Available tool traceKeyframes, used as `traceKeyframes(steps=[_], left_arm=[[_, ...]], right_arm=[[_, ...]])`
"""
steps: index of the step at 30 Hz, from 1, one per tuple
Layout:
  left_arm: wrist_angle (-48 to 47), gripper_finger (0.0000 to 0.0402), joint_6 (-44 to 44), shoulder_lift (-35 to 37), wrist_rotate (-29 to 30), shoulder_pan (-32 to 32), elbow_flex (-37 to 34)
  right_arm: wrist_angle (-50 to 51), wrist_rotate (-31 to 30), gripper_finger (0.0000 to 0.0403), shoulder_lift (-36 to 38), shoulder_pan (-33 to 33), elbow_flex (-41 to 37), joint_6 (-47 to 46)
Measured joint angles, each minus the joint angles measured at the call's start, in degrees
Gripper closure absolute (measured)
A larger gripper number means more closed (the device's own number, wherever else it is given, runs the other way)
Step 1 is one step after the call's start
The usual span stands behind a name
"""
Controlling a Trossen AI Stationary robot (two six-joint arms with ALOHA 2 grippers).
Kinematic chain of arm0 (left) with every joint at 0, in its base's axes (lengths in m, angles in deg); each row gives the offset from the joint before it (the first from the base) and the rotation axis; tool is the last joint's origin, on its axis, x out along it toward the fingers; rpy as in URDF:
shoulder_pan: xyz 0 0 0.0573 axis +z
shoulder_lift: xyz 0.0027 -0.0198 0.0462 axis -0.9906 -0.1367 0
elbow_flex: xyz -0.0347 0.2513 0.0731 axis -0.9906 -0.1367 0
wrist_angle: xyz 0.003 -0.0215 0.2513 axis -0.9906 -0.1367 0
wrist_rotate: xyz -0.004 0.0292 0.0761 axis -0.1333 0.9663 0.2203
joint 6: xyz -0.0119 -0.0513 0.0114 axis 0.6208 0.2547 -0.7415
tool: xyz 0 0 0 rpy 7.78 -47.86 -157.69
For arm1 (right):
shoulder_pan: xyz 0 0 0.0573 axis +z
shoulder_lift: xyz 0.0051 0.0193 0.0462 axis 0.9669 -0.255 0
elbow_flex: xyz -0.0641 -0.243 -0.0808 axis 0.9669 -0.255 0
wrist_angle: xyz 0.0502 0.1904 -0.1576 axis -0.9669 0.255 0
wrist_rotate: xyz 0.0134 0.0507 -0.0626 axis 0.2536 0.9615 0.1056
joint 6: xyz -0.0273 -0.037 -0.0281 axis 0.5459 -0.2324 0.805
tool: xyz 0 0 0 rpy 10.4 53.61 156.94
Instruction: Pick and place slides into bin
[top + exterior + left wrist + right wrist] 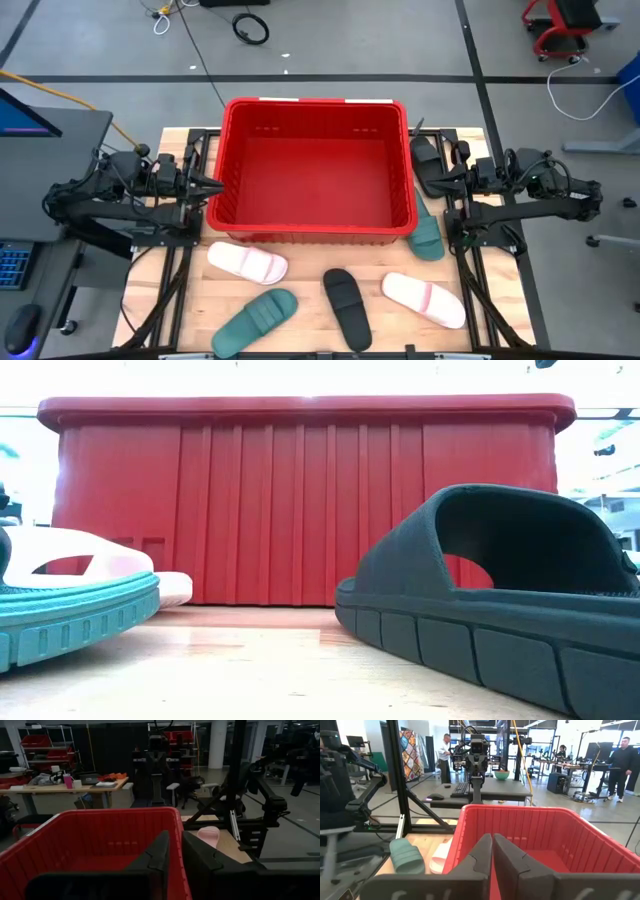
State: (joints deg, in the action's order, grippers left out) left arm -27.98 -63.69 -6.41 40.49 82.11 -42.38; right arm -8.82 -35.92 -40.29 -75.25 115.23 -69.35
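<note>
Flanking bin, left gripper, right gripper closed, empty

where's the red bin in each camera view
High view: the red bin sits mid-table between both arms, empty inside.
Low view: its ribbed side wall fills the background behind a black slide.
Left wrist view: its corner and rim lie just beyond the left gripper.
Right wrist view: its rim lies beyond the right gripper.
Shared landmark: the bin's thick red rim.
</note>
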Motion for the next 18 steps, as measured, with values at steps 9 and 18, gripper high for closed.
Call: traceKeyframes(steps=[9,18], left_arm=[[-0.02,0.0350,0.00,0.00,0.00,0.02,0.00],[-0.02,0.0345,0.00,0.00,0.00,0.00,0.00]], right_arm=[[0.01,0.00,0.0380,-0.02,0.01,0.00,-0.01],[-0.01,0.00,0.0380,0.00,0.01,0.00,-0.01]])
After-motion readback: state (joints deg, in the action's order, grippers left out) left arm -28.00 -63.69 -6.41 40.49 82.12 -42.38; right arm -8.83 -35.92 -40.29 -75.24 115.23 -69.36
